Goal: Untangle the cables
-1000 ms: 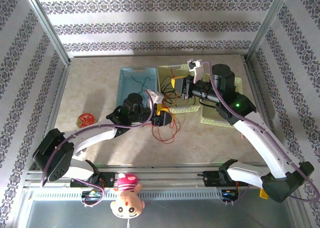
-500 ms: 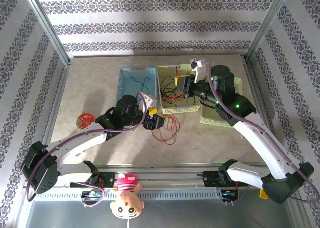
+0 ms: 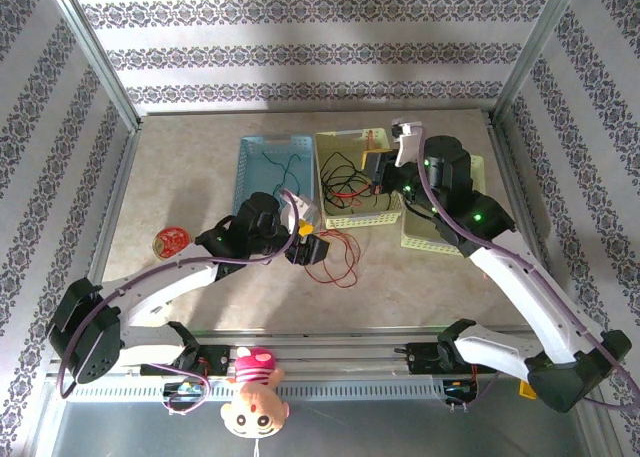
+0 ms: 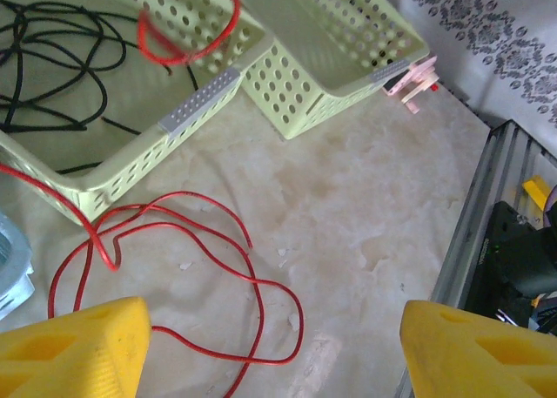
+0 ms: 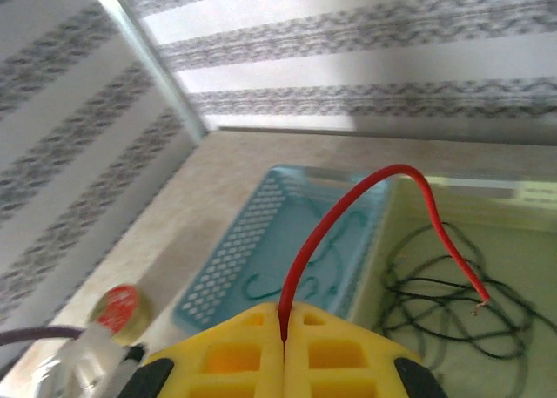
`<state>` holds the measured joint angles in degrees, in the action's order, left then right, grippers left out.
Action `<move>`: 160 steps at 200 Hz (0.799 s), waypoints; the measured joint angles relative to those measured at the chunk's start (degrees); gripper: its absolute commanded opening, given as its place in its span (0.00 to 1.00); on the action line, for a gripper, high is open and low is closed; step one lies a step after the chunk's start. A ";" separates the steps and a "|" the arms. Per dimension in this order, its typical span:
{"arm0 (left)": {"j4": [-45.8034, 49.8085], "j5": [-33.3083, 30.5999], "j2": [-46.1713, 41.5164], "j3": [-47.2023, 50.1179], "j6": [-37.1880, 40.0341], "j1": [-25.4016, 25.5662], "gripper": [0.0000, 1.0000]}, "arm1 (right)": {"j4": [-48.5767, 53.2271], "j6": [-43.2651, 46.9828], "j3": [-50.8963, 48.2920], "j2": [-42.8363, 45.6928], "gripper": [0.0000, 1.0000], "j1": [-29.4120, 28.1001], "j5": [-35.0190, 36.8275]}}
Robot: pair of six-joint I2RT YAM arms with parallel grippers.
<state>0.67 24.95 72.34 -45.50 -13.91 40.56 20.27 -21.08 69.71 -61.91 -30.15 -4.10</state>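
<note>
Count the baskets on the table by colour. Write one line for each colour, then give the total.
Blue basket: 1
Yellow-green baskets: 2, the middle basket and the right basket
Total: 3

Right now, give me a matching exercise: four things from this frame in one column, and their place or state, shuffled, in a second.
Things:
1. dark green cable
2. black cable
3. left hand
4. right hand

Place or state:
A. shut on the red cable
B. in the blue basket
C. open above the table
D. in the pale green basket

Pairs: 1-B, 2-D, 3-C, 4-A
</note>
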 measured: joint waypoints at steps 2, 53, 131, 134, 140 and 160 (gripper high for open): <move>0.00 -0.02 0.09 0.00 0.00 0.00 0.75 | 0.15 -0.02 -0.17 0.26 0.00 0.22 0.79; -0.17 -0.70 0.52 0.00 -0.02 0.00 0.75 | 1.49 -0.22 -6.60 5.86 0.00 11.78 13.77; -1.44 -1.86 0.57 1.40 -1.22 0.00 0.75 | 2.43 -4.90 -12.15 -9.20 0.32 27.21 5.46; -1.53 -2.12 0.55 1.55 -1.29 0.00 0.75 | 2.67 -4.81 -12.15 -9.90 0.35 27.32 5.14; -1.53 -2.56 0.46 1.81 -1.40 0.00 0.75 | 3.37 -5.09 -12.13 -11.13 0.38 27.32 4.52; -1.53 -4.37 -0.20 2.78 -1.77 0.00 0.76 | 5.90 -6.19 -12.13 -13.20 0.43 27.32 4.00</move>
<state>-0.86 20.58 72.14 -42.72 -15.68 40.56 26.17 -27.27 57.58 -75.11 -2.83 -0.10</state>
